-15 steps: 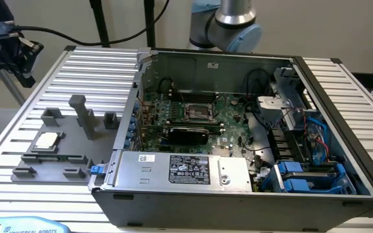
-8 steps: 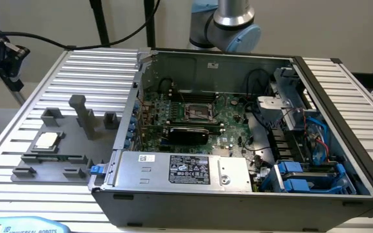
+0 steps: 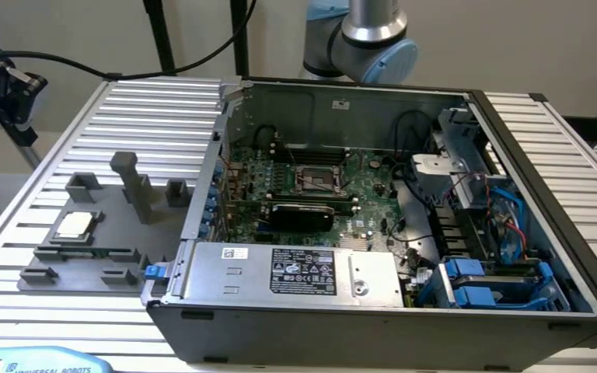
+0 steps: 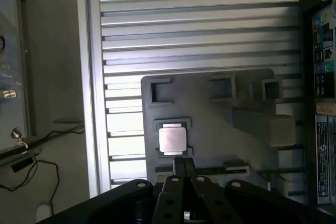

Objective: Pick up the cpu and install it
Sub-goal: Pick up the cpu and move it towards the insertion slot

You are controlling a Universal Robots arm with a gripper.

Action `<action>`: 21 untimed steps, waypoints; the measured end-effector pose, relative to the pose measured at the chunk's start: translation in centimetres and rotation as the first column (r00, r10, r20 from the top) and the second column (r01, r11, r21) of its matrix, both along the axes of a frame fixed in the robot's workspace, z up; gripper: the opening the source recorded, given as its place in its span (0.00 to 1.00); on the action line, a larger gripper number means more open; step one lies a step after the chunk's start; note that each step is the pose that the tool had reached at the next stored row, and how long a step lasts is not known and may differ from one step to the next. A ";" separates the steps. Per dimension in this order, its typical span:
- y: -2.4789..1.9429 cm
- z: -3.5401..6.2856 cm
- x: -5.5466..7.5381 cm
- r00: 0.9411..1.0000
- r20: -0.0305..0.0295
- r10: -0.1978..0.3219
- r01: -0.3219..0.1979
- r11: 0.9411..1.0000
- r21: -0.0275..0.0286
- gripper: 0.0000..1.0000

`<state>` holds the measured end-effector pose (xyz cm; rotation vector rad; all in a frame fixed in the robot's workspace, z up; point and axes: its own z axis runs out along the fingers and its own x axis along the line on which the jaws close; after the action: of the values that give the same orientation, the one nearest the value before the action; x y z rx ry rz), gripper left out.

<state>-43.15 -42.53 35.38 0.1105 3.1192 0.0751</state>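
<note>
The cpu [image 3: 75,225] is a small flat square chip with a silvery top. It lies in a recess of the grey fixture plate [image 3: 102,214] on the slatted table, at the exterior view's left of the open computer case [image 3: 382,311]. In the wrist view the cpu [image 4: 172,140] lies flat just beyond my gripper [image 4: 184,162]. The gripper's dark fingers are shut together with nothing between them, and they hang above the plate without touching the chip. The dark square socket [image 3: 319,180] sits on the green motherboard inside the case.
Grey blocks and a tall post [image 3: 133,183] stand on the fixture plate around the chip. The case walls, power supply [image 3: 293,272] and blue drive cages [image 3: 496,284] surround the motherboard. Black cabled hardware [image 3: 3,85] hangs at the exterior view's upper left. The arm's base joint [image 3: 371,39] stands behind the case.
</note>
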 end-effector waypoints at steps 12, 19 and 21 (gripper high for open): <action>0.00 0.00 0.0 1.000 0.000 0.000 0.000 1.000 0.000 0.30; 0.00 -0.04 0.0 1.000 0.000 0.000 0.000 1.000 0.000 0.53; 0.00 -0.39 0.0 1.000 0.000 0.000 0.000 1.000 0.000 0.60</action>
<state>-43.15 -42.53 34.99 0.1104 3.1191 0.0751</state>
